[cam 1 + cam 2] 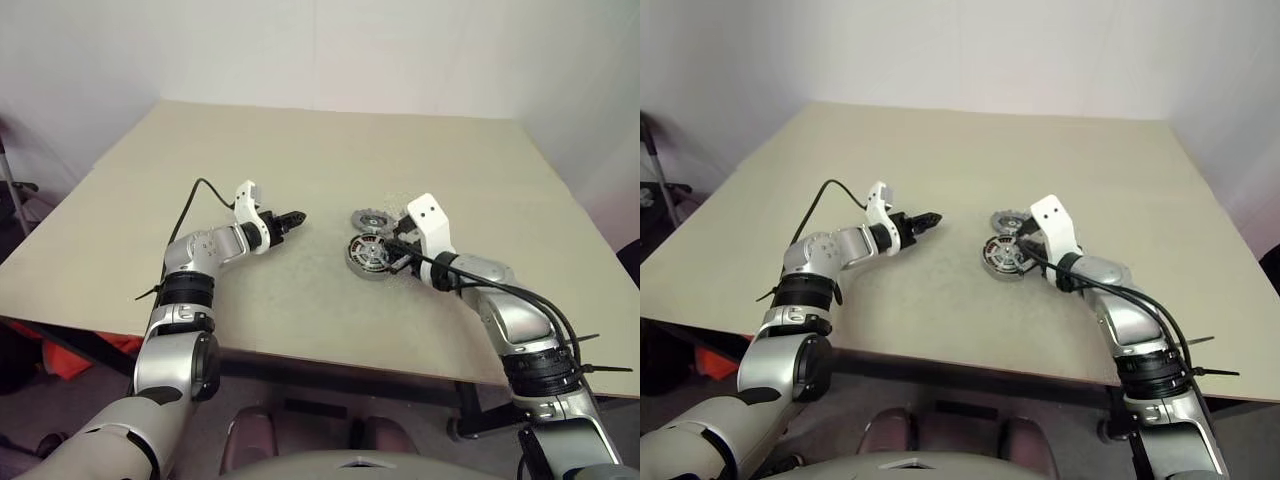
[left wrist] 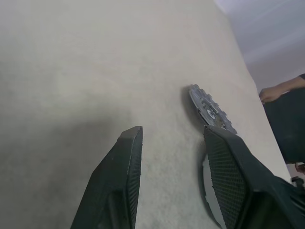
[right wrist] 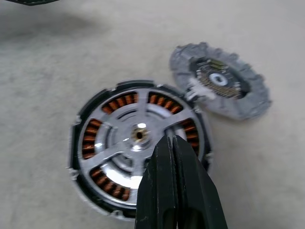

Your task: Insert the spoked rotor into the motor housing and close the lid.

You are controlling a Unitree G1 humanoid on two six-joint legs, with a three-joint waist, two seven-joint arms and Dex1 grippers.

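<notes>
The shiny spoked rotor point(image 3: 125, 125) lies inside the dark round motor housing point(image 3: 81, 119), with copper windings showing between its spokes. The grey notched lid point(image 3: 220, 81) lies flat on the table just beyond the housing, close to its rim. My right gripper point(image 3: 170, 141) is shut, empty, with its tips over the rotor's near side, close to the hub. My left gripper point(image 1: 293, 217) hovers over the table to the left of the housing point(image 1: 352, 262), open with nothing between its fingers point(image 2: 128, 157). It points toward the lid point(image 2: 209, 107).
The parts sit near the middle of a beige table point(image 1: 300, 150); its front edge runs just below both arms. A person's hand point(image 2: 272, 93) shows past the table's far side in the left wrist view.
</notes>
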